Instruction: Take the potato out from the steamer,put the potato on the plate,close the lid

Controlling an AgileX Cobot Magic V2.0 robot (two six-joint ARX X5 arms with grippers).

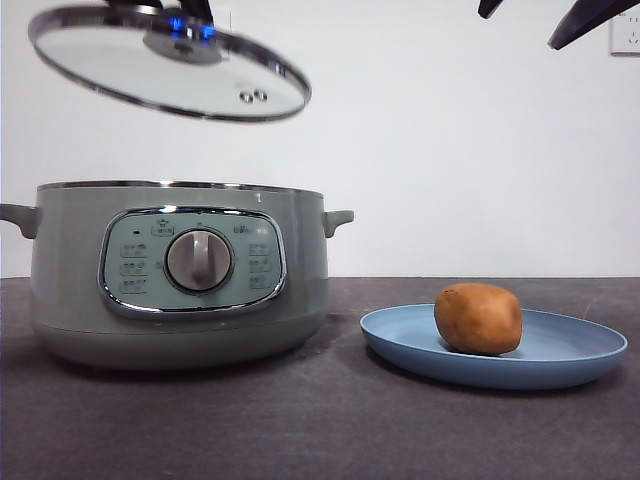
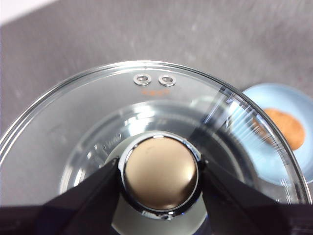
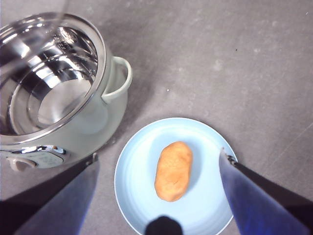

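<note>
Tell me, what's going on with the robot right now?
Left gripper shut on the lid, held tilted above the open steamer. Right gripper open, above the plate. Potato on plate. Nothing blocking.

Your front camera sits low at table [image 1: 300,430] height, close in, looking level across at the steamer [image 1: 180,270] and the plate [image 1: 495,350]. Your left wrist camera looks down at a slant, very near, onto the lid [image 2: 146,112]. Your right wrist camera looks down from higher up. All three views share the plate and the potato [image 3: 173,171].
</note>
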